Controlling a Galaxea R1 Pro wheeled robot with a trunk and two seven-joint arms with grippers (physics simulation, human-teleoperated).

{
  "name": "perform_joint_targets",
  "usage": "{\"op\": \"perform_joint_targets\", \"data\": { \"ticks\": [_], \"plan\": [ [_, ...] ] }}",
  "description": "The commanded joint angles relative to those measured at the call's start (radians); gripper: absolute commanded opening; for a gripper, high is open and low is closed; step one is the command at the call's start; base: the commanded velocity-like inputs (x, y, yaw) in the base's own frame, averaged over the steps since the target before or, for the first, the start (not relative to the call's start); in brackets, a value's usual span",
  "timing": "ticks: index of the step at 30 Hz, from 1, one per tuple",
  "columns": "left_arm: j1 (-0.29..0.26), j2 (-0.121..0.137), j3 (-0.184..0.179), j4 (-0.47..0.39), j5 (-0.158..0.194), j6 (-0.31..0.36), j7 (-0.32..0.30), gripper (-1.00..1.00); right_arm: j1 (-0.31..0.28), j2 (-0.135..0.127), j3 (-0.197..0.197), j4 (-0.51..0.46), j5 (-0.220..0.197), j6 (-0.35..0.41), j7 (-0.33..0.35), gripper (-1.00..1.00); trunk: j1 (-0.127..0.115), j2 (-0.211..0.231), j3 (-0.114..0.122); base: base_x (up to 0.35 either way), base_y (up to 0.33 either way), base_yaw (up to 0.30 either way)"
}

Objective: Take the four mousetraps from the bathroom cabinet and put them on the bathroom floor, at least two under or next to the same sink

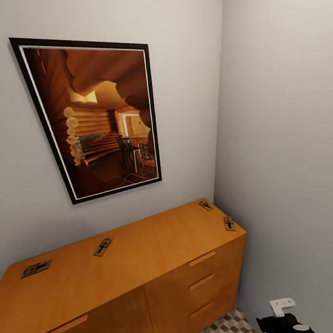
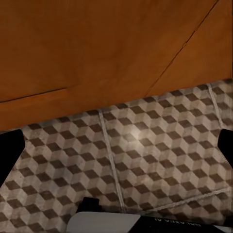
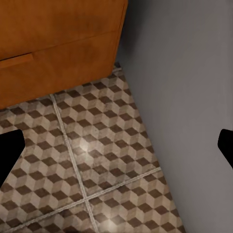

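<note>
Several mousetraps lie on the flat top of the orange-brown cabinet (image 1: 145, 269): one at its left end (image 1: 35, 269), one near the middle (image 1: 103, 246), and two at the right end (image 1: 205, 205) (image 1: 229, 223). My left gripper (image 2: 116, 145) hangs open low over the cube-patterned bathroom floor (image 2: 145, 145), in front of the cabinet's base (image 2: 97, 48). My right gripper (image 3: 116, 148) is open too, over the floor (image 3: 97, 145) by the cabinet's right corner (image 3: 58, 53). Both hold nothing. The bathroom sink is out of view.
A large framed picture (image 1: 94, 117) hangs on the wall above the cabinet. A grey side wall (image 1: 286, 151) closes in right beside the cabinet, leaving a narrow strip of floor (image 1: 226, 330). Part of my right arm (image 1: 286, 322) shows there.
</note>
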Motion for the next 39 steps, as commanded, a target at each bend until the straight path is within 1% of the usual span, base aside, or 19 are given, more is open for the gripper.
{"op": "perform_joint_targets", "data": {
  "ticks": [1, 5, 10, 27, 32, 35, 38, 39],
  "plan": [
    [0.0, -0.006, -0.007, -0.002, -0.002, 0.006, 0.0, 1.0, 0.0, 0.0, 0.001, -0.002, 0.002, 0.006, 0.003, 1.0, 0.0, -0.001, 0.0, 0.0, 0.0, 0.0],
    [0.0, -0.008, -0.034, 0.005, -0.004, 0.005, 0.0, 1.0, 0.0, 0.0, 0.001, -0.002, 0.002, 0.006, 0.003, 1.0, 0.0, -0.001, 0.0, 0.0, 0.0, 0.0],
    [0.0, -0.001, -0.047, 0.008, -0.008, 0.005, 0.001, 1.0, 0.0, 0.0, 0.002, -0.002, 0.002, 0.006, 0.003, 1.0, 0.0, -0.001, 0.0, -0.062, 0.0, 0.0],
    [0.0, 0.0, -0.051, 0.009, -0.01, 0.005, 0.009, 1.0, 0.0, 0.0, 0.002, -0.002, 0.002, 0.006, 0.003, 1.0, 0.0, -0.001, 0.0, -0.322, 0.0, 0.0],
    [0.0, -0.002, -0.051, 0.008, -0.007, -0.002, 0.01, 1.0, 0.0, 0.0, 0.002, -0.002, 0.003, 0.006, 0.003, 1.0, 0.0, -0.001, 0.0, -0.086, 0.0, 0.0],
    [0.0, -0.008, -0.052, 0.005, -0.006, -0.022, 0.011, 1.0, 0.0, 0.0, 0.004, -0.002, 0.006, 0.006, 0.003, 1.0, 0.0, -0.001, 0.0, -0.023, 0.0, 0.0],
    [0.0, -0.012, -0.062, -0.009, -0.005, -0.034, 0.009, 1.0, 0.0, 0.0, 0.005, -0.004, 0.012, 0.006, 0.003, 1.0, 0.0, -0.001, 0.0, -0.009, 0.0, 0.0],
    [0.0, -0.014, -0.069, -0.028, -0.004, -0.033, 0.008, 1.0, 0.0, 0.0, 0.005, -0.008, 0.014, 0.007, 0.005, 1.0, 0.0, -0.001, 0.0, -0.005, 0.0, 0.0]
  ]
}}
